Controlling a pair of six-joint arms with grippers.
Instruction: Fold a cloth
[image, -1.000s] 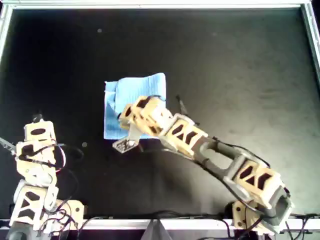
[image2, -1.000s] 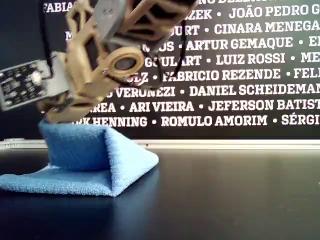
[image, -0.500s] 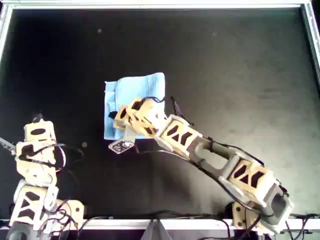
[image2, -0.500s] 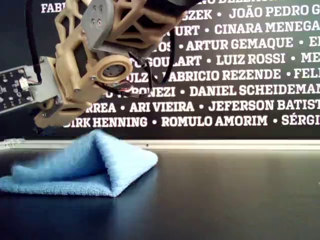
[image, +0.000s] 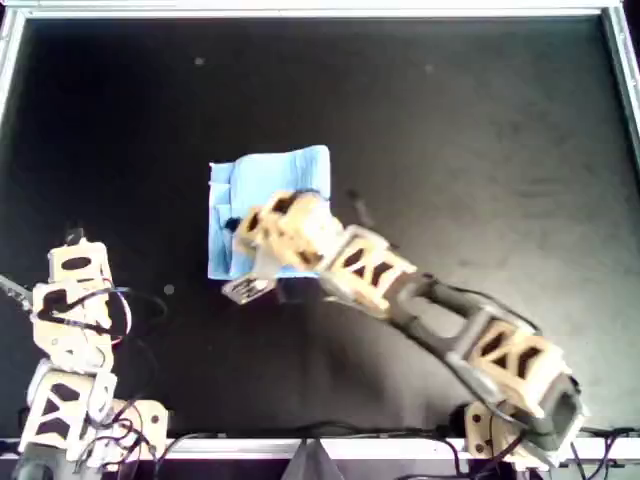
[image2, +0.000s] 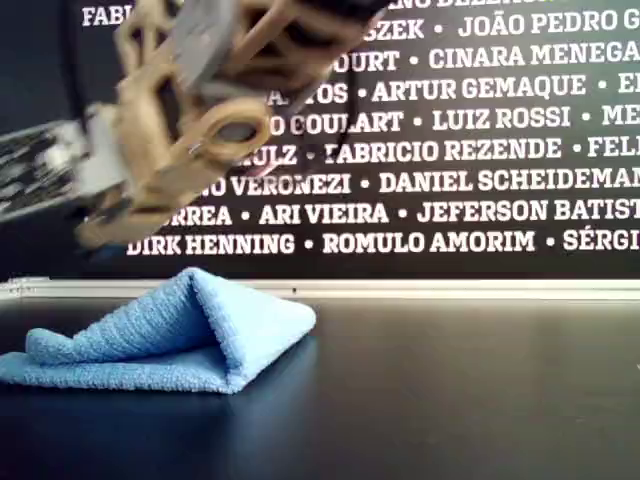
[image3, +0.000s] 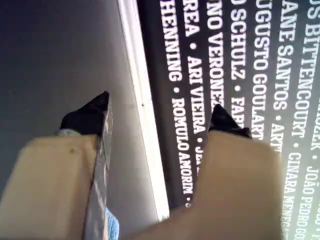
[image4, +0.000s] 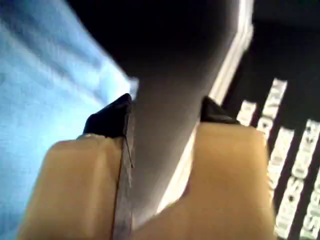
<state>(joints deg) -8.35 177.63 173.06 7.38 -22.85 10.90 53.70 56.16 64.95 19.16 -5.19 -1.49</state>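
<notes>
- The right hand (image4: 162, 117) had its jaws spread with nothing between them; its wrist view showed blue fabric to one side and dark surface in the gap. In the overhead view this hand (image: 262, 235) hung over the near part of the cloth (image: 262, 200), and in the exterior view it appeared blurred above the cloth, clear of it.
- The left hand (image3: 160, 117) was also spread and empty, pointing at the lettered back wall (image3: 235, 75) and the pale rail below it. Its arm (image: 72, 340) sat folded up at the overhead view's near-left corner, well apart from the cloth.
- The cloth (image2: 190, 335) lay left of centre on the black surface (image: 480, 150), already doubled over: in the exterior view a lower layer lay flat while the upper layer rose in a soft, puffy ridge toward the exterior view's right.
- The cloth looked light, limp and a little fluffy, so it would likely sag and slide when lifted, and the raised fold could spring open.
- A sensible hold seemed to be a pinch at a free corner or edge through both layers, or pressing the ridge flat first.
</notes>
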